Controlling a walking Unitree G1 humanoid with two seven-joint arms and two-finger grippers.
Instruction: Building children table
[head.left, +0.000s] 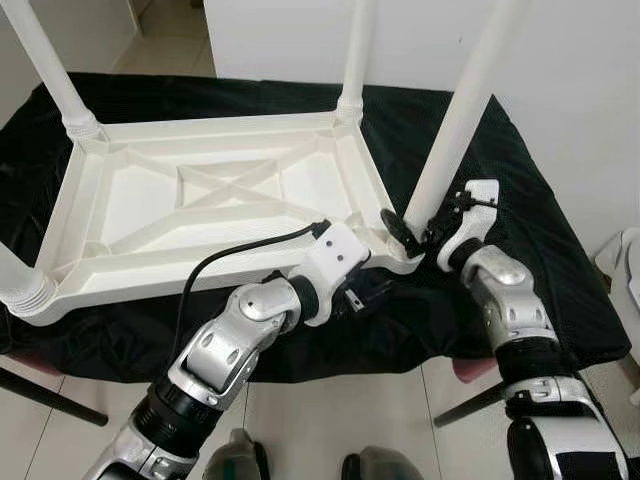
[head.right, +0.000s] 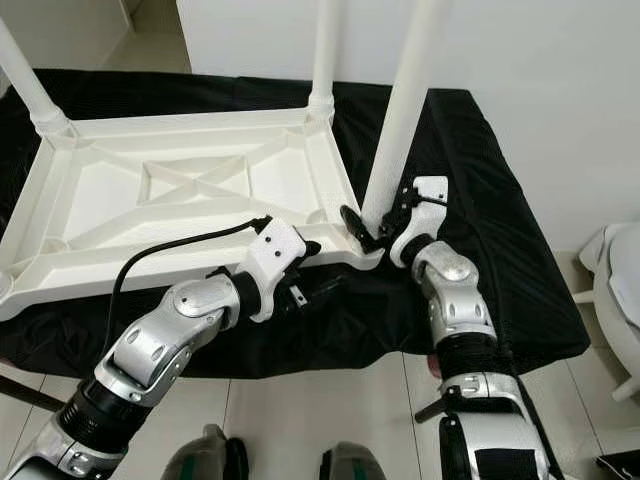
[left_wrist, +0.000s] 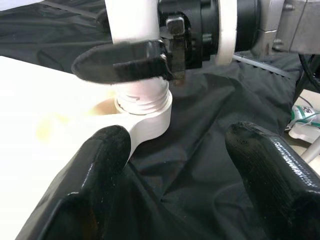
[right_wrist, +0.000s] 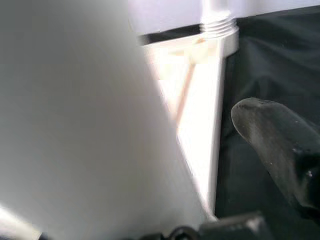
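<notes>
Left eye view: an upturned white plastic table top (head.left: 215, 190), ribbed underside up, is seen across the middle and left of the frame, lying on a black cloth (head.left: 520, 210) that covers a supporting surface. White legs are seen at its corners: one at upper left (head.left: 50, 65), one at upper centre (head.left: 357, 50), a threaded stub at the left edge (head.left: 22, 285), and the near right leg (head.left: 465, 110) slanting up to the top edge. The right gripper (head.left: 412, 232) is placed at the foot of that slanted leg, right of centre, its black fingers set on either side of the leg just above the corner socket. The left gripper (head.left: 372, 292) is seen at lower centre, just beside the same corner, over the cloth. A black cable (head.left: 235, 255) runs along the left forearm.

Right eye view: the same layout is recorded, with tiled floor (head.right: 320, 400) along the bottom.

Left wrist view: two black fingertips (left_wrist: 102, 165) are spread wide in the lower half, nothing between them but cloth. The threaded leg base and corner socket (left_wrist: 145, 112) are seen at centre, with a finger of the right gripper pressed against the leg above.

Right wrist view: the leg fills the left half, blurred; one black finger (right_wrist: 280, 145) is seen at right. The grip is open around the leg.
</notes>
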